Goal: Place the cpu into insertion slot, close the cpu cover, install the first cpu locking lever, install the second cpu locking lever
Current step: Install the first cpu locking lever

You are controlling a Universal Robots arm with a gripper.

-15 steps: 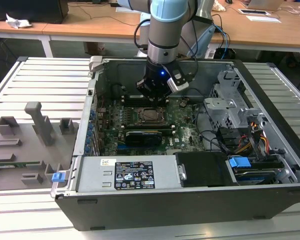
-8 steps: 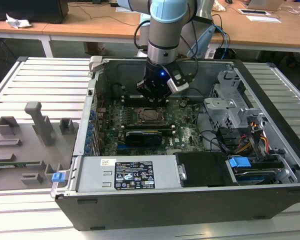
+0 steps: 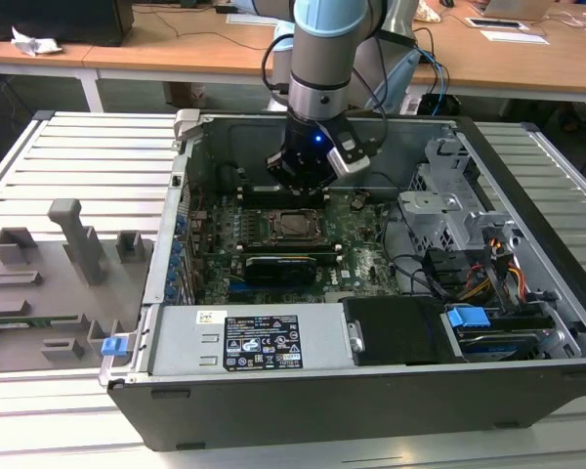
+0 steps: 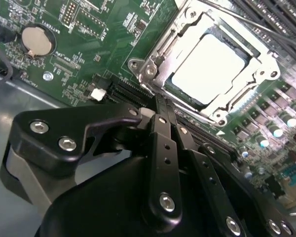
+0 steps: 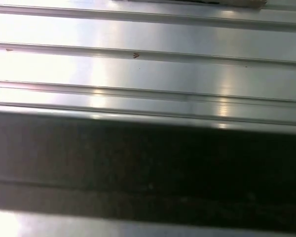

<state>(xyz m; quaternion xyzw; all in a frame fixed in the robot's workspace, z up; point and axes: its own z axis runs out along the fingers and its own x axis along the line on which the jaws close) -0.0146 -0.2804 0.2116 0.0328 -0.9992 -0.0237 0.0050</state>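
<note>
Your chip (image 4: 209,66) sits flat in its socket (image 4: 153,74) on the green board (image 4: 89,29), the metal frame (image 4: 259,61) down around it. Your gripper (image 4: 160,106) hangs just beside the socket's edge, fingers (image 4: 163,143) pressed together, holding nothing.

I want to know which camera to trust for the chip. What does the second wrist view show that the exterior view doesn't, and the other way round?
Second wrist view: the chip seated in its socket, the metal cover framing it, and a coin battery.
Exterior view: the whole computer case, its power supply and the slatted table.
Both: the tool beside the socket on the green board.
</note>
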